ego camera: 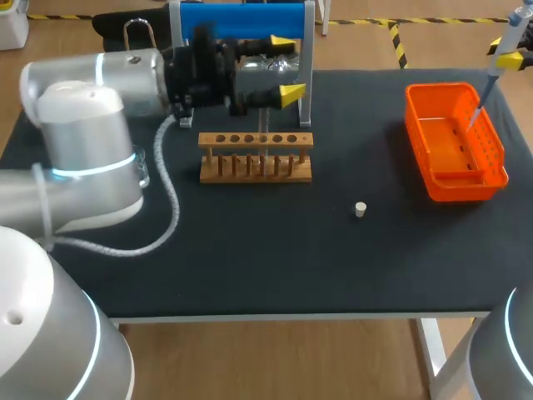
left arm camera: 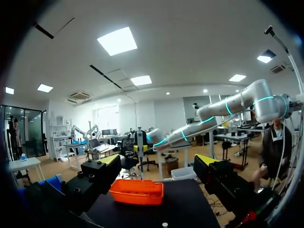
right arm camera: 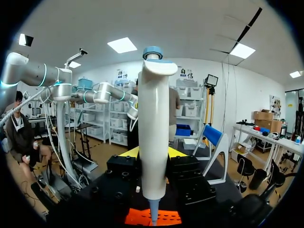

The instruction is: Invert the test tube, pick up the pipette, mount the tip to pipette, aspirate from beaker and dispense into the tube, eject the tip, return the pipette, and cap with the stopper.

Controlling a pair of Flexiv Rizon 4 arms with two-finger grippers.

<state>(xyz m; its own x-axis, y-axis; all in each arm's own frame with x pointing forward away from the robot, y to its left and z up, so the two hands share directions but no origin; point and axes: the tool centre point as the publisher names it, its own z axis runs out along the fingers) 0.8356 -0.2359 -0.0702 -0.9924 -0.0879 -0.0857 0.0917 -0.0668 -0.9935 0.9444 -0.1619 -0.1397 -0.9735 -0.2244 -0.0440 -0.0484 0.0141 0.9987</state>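
Now the pipette (right arm camera: 153, 118) is gripped upright from both sides by the right gripper (right arm camera: 153, 153), its tip hung over the orange bin (ego camera: 491, 146), presumably so the tip can be ejected there. Whether anything lies in the bin cannot be told. The left gripper (ego camera: 287, 68) is held wide open and empty above the wooden rack (ego camera: 256, 171), where one clear tube (ego camera: 263, 137) appears to stand, and the stopper (ego camera: 360, 209) lies apart on the surface (ego camera: 250, 258), unused as yet.

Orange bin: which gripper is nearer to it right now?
Right. The right gripper holds the pipette over the orange bin; the left gripper is far off, above the wooden rack.
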